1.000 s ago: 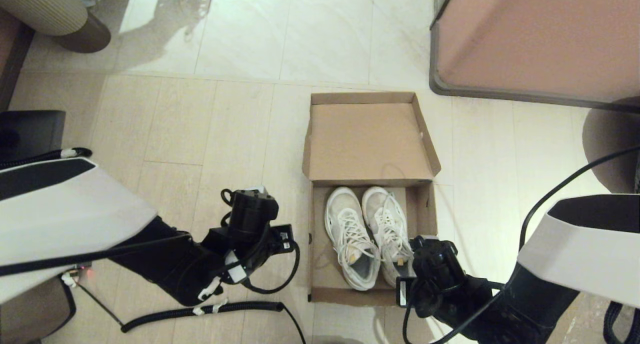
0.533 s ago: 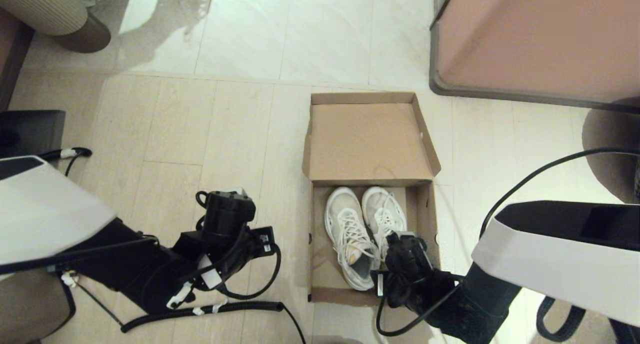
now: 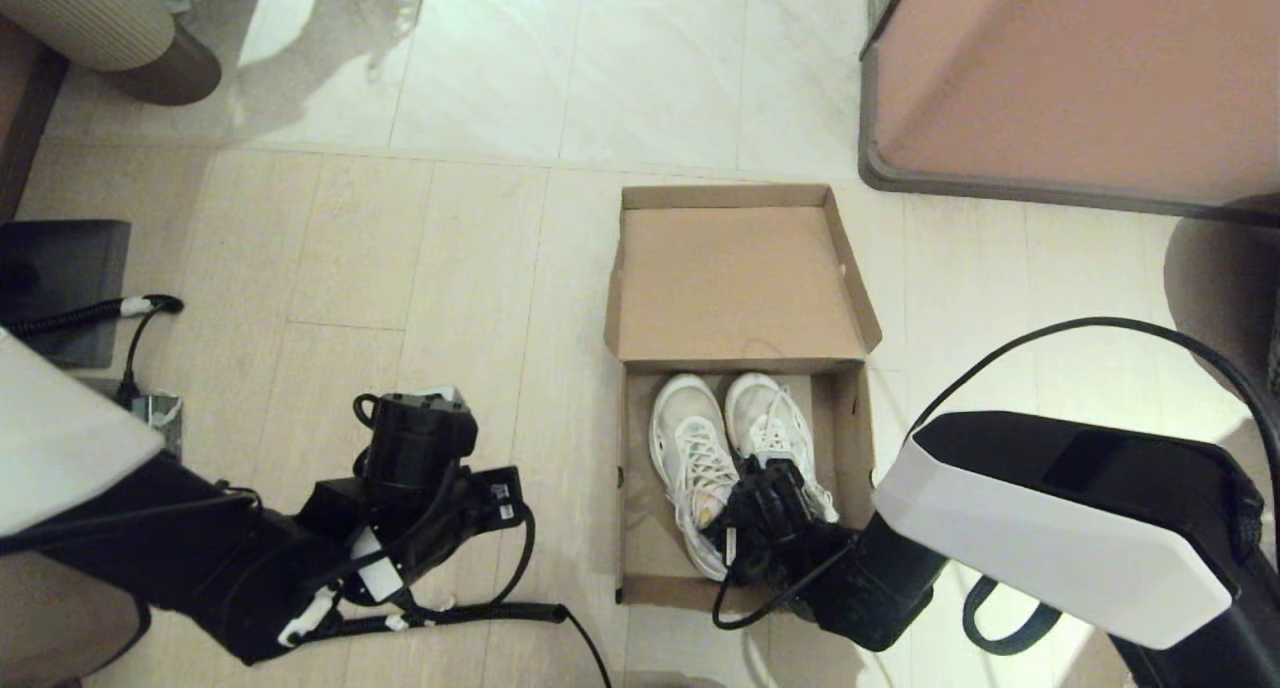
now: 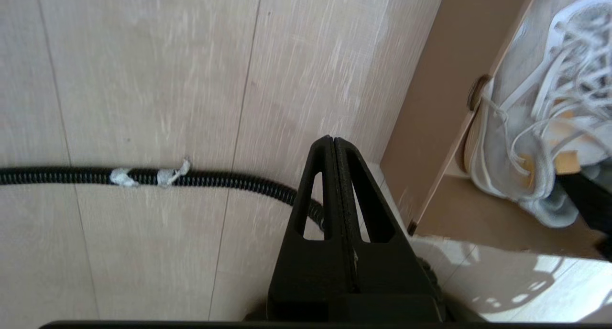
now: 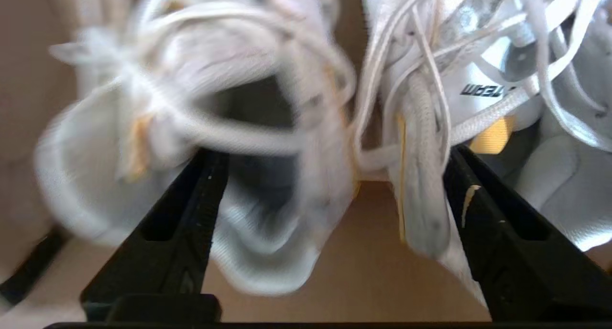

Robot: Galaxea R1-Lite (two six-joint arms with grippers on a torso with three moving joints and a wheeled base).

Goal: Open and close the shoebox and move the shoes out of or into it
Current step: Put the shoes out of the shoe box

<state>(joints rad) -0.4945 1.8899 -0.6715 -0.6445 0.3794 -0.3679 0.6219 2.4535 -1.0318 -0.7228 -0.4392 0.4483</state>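
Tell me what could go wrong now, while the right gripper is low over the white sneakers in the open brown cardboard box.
1. The open right gripper straddles the inner collars of both white lace-up sneakers, so it may pinch both, or only loose laces, and slip.
2. The right arm reaches over the near wall of the brown cardboard shoebox; lifting could drag or tip the box.

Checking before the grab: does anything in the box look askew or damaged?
Nothing stands out. The shoes lie side by side in the open shoebox, laces loose. The right gripper is open at their heels; the left gripper is shut over the floor.
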